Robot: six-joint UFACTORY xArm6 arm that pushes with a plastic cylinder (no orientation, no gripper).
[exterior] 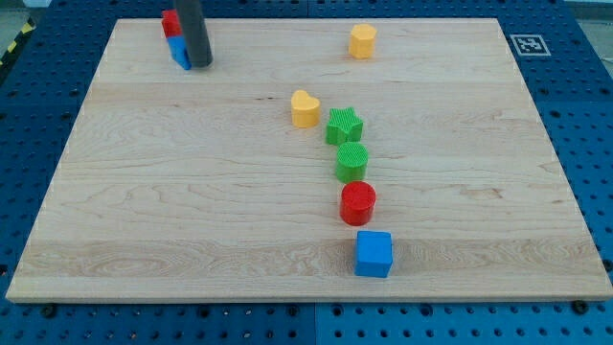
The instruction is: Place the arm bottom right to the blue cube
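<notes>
Wooden board (192, 192) on blue pegboard (38, 115), my tip (199, 64), a plain rod gripping nothing, beside small blue block (178, 52)

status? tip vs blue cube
My tip at view's top left, beside a blue block and red block. Blue cube far off, bottom centre. Path clear.

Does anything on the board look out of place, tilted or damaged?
Nothing looks damaged or tipped. All blocks sit flat on the wooden board. The only notable thing: my tip is at the view's top left, beside a small blue block and a red block, far from the blue cube near the bottom edge.
</notes>
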